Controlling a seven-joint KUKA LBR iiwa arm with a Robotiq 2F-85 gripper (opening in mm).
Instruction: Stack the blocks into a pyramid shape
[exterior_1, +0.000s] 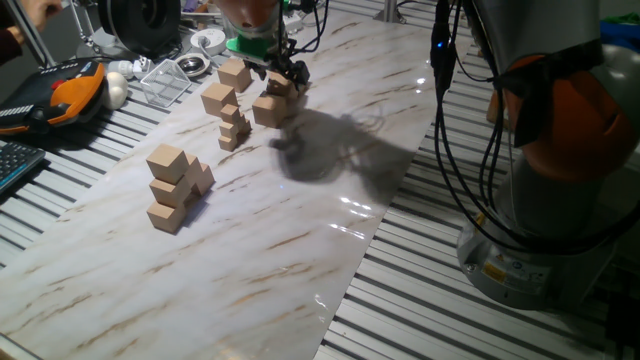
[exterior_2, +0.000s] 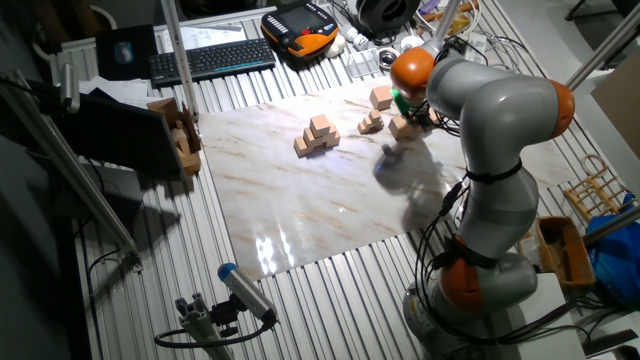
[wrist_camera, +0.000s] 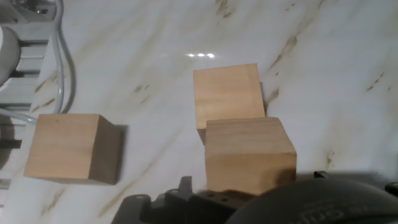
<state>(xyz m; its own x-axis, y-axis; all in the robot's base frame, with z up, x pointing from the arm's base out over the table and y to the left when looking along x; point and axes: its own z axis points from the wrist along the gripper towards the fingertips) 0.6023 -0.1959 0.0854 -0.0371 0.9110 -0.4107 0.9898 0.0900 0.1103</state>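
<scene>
1. Claw (exterior_1: 283, 78) held above blocks on the surface (exterior_1: 300, 220), whether open or closing on one unclear.
2. Partial pyramid (exterior_1: 175, 188) stood well apart, nearer the camera.

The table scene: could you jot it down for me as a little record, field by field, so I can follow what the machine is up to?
surface: marble-patterned board
gripper: low over the board's far end, by a tan cube
jaws: cannot tell whether open or closing on a cube
hand view: two cubes touching, one nearer the camera, one behind it; a third apart
pile: stepped heap of cubes near the board's middle, one cube on top
small cubes: little stack between heap and gripper
clutter: keyboard, orange-and-black handheld controller
</scene>
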